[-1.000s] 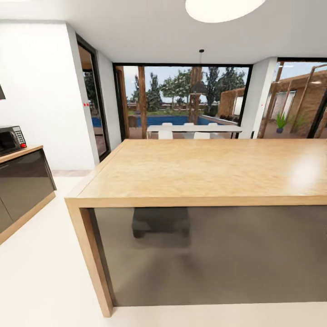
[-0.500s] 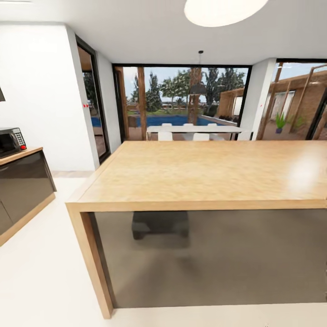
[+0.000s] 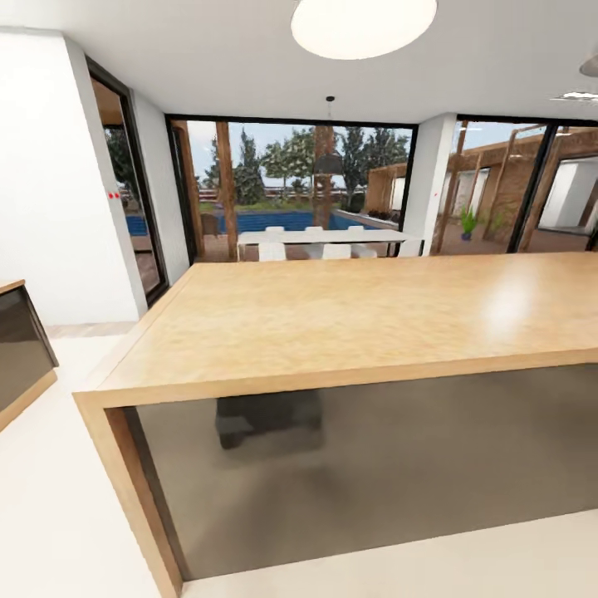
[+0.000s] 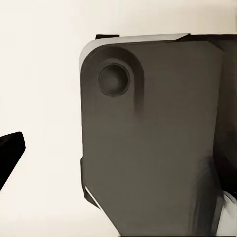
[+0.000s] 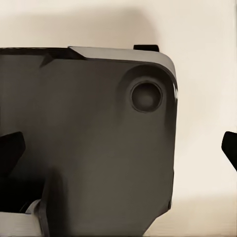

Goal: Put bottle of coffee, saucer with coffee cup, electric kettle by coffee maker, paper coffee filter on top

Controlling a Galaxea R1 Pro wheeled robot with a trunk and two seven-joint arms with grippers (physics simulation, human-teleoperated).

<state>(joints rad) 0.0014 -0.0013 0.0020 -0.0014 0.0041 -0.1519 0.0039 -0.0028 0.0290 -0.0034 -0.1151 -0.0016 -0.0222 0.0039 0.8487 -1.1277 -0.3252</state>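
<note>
1. Head view: big wooden island spans the middle and right. Light wood top, dark glossy front panel below, a blurry dark reflection in that panel.
2. Island top is bare wood with a bright glare patch toward its right side.
3. Far left edge: corner of a dark-fronted counter with a wood top and wood plinth, on the pale floor.
4. Far side: glazed wall with a pool, trees and timber posts outside. White dining table with white chairs stands just inside the glass.
5. Round ceiling light overhead. Dark pendant lamp hangs over the dining table.
6. Left wrist view: dark grey robot base with a round recess near one corner, over pale floor. One black fingertip pokes in at the frame edge; cannot tell how the left pincer's jaws stand.
7. Right wrist view: same dark base over floor. Two black fingertips sit at opposite frame edges, well apart, nothing between them, so right pincer is spread wide.
8. Task items: none in sight.
</note>
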